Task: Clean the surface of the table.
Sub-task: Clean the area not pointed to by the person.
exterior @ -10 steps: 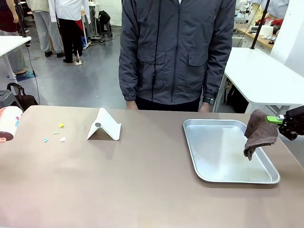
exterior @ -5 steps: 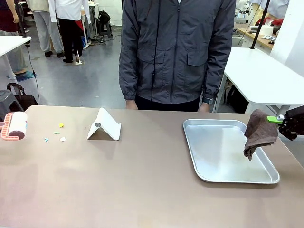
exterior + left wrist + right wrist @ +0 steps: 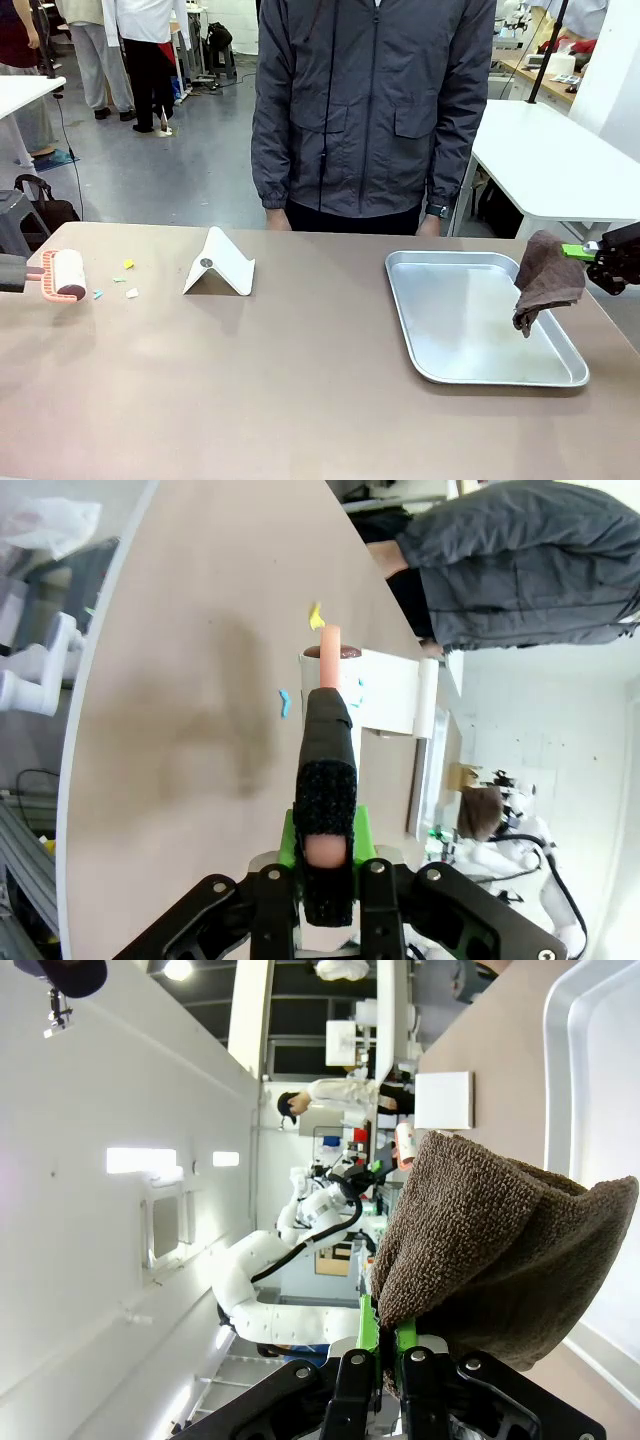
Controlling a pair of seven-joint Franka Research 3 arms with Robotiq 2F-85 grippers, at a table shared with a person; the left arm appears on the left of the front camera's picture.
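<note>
The brownish-tan table carries small yellow and blue paper scraps near its far left. At the table's left edge my left gripper is shut on the pink handle of a lint roller, whose roll sits just left of the scraps. From the left wrist camera, the left gripper clamps that handle and the lint roller points at the scraps. My right gripper is shut on a brown cloth that hangs over the right rim of the metal tray. The right wrist camera has the right gripper pinching the cloth.
A white folded stand sits right of the scraps. A person in a dark jacket stands at the far edge, hands behind the table. A white-topped table is at the back right.
The left gripper has carried the lint roller rightward from the table's left edge towards the scraps, turning it. The right gripper and the cloth have stayed still.
</note>
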